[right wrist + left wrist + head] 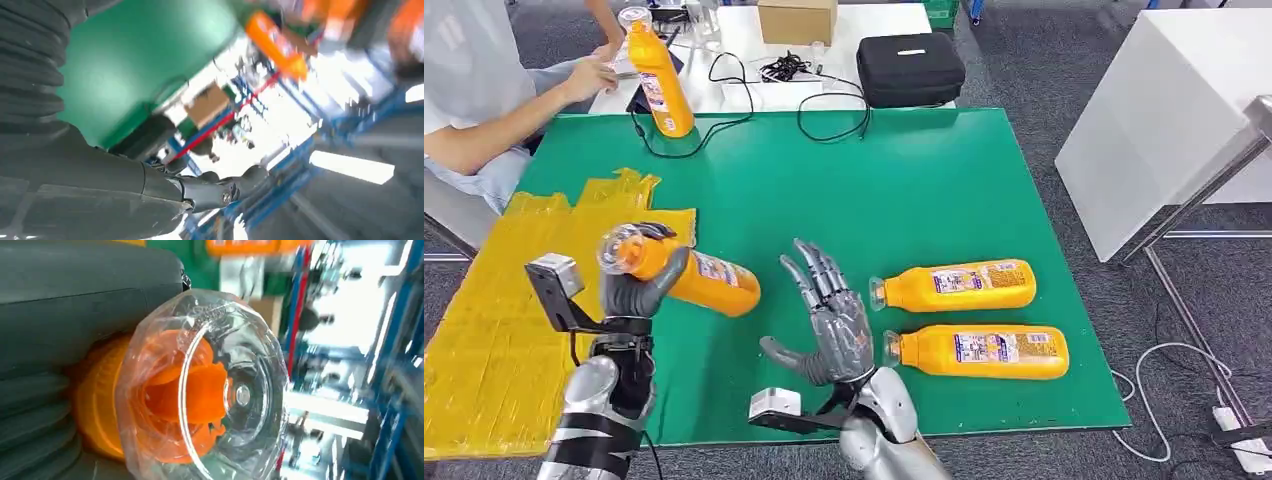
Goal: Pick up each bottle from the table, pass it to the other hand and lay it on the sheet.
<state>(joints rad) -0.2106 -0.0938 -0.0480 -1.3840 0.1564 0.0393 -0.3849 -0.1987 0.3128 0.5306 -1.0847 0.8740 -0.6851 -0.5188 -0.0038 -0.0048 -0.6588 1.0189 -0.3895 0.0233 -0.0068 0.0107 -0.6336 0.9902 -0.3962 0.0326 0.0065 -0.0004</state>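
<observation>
Left robot hand point(636, 285) grips a bottle point(686, 272) over the yellow sheet's right edge; right robot hand point(829, 322) spread empty.

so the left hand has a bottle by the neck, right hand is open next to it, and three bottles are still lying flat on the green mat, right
Not quite: two bottles lie flat on the green mat, the upper lying bottle and the lower lying bottle. The third, the upright bottle, stands at the far edge. The head view shows this. The left hand does hold the held bottle near its neck, and the right hand is open beside it.
</observation>
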